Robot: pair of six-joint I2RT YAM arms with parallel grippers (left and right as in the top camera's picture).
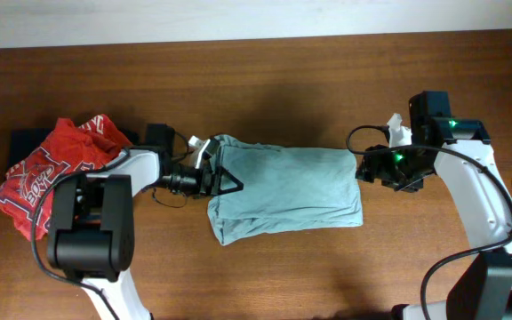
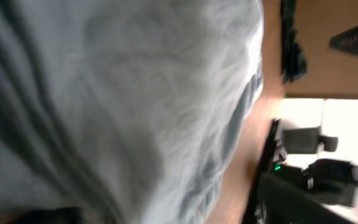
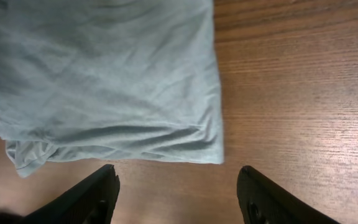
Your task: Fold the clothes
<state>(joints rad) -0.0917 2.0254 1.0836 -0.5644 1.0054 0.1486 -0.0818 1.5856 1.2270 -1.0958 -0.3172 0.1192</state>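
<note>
One grey-teal shirt (image 1: 283,191) lies between two claws. The right claw (image 3: 178,180) is spread and empty, with the shirt's edge in front of its tips. The left claw (image 1: 223,178) is at the other end, pinching or not I cannot tell; one red shirt (image 1: 52,173) lies behind it.

- Setting: a robotics lab bench.
- Left arm (image 1: 96,227) and right arm (image 1: 483,200) stand at one bare wooden table (image 1: 283,276).
- A loose black cable (image 1: 431,271) loops beside the right arm's base.
- A plain pale wall (image 1: 149,18) runs behind the table.
</note>
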